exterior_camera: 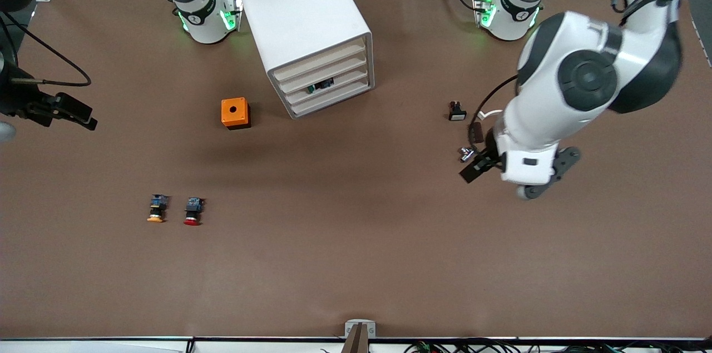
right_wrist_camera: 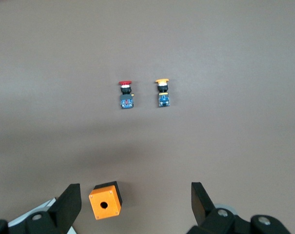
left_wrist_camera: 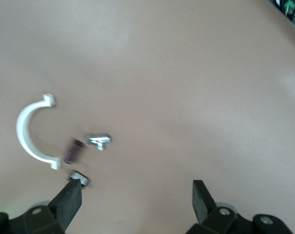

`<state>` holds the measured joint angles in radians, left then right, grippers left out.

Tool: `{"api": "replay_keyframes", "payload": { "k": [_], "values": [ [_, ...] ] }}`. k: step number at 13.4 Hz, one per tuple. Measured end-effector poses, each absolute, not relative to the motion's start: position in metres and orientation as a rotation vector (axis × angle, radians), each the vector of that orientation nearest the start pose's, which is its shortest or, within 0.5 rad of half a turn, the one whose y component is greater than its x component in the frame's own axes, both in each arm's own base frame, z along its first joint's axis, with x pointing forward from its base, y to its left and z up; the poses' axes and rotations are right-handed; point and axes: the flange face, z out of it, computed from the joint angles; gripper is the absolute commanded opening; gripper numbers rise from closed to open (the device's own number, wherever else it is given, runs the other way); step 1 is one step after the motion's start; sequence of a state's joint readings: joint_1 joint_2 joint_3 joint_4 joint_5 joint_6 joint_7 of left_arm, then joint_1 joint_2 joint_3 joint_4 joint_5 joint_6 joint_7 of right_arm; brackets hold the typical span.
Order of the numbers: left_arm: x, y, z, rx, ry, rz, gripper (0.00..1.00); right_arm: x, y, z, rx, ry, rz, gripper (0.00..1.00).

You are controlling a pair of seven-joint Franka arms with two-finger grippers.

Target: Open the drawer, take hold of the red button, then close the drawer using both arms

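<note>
The white four-drawer cabinet point(exterior_camera: 303, 14) stands between the arm bases. The drawer point(exterior_camera: 325, 71), second from top, sits flush with the others. The red-capped button point(exterior_camera: 192, 212) lies on the table nearer the front camera, toward the right arm's end, beside an orange-capped one point(exterior_camera: 157, 208). Both show in the right wrist view: the red button point(right_wrist_camera: 125, 94) and the orange-capped one point(right_wrist_camera: 162, 92). My right gripper point(exterior_camera: 78, 115) is open and empty, up in the air; it also shows in its wrist view point(right_wrist_camera: 135, 200). My left gripper point(exterior_camera: 478, 167) is open and empty, up in the air; it also shows in its wrist view point(left_wrist_camera: 137, 195).
An orange box with a hole point(exterior_camera: 235, 113) stands beside the cabinet and shows in the right wrist view point(right_wrist_camera: 106, 201). By the left gripper lie a white clip point(left_wrist_camera: 30, 131), a brown cylinder point(left_wrist_camera: 73, 151), a silver part point(left_wrist_camera: 99, 141) and a black-and-white button point(exterior_camera: 457, 111).
</note>
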<state>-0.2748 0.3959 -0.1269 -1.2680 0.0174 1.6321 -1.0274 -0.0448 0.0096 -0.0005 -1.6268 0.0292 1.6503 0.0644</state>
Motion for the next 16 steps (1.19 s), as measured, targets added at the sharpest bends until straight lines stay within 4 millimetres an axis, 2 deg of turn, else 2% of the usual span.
{"api": "replay_keyframes", "payload": {
  "k": [3, 6, 11, 16],
  "values": [
    [0.617, -0.193, 0.576, -3.01, -0.902, 0.051, 1.0, 0.556, -0.021, 0.616, -3.107, 0.177, 0.01, 1.0],
    [0.609, -0.149, 0.607, -3.038, -0.798, 0.042, 1.0, 0.556, -0.022, 0.621, -3.107, 0.181, 0.001, 1.0],
    [0.581, -0.108, 0.646, -3.061, -0.644, 0.052, 1.0, 0.556, -0.017, 0.619, -3.108, 0.167, 0.008, 1.0],
    [0.54, -0.055, 0.665, -3.086, -0.422, 0.052, 1.0, 0.556, -0.014, 0.619, -3.108, 0.159, 0.009, 1.0]
  ]
}}
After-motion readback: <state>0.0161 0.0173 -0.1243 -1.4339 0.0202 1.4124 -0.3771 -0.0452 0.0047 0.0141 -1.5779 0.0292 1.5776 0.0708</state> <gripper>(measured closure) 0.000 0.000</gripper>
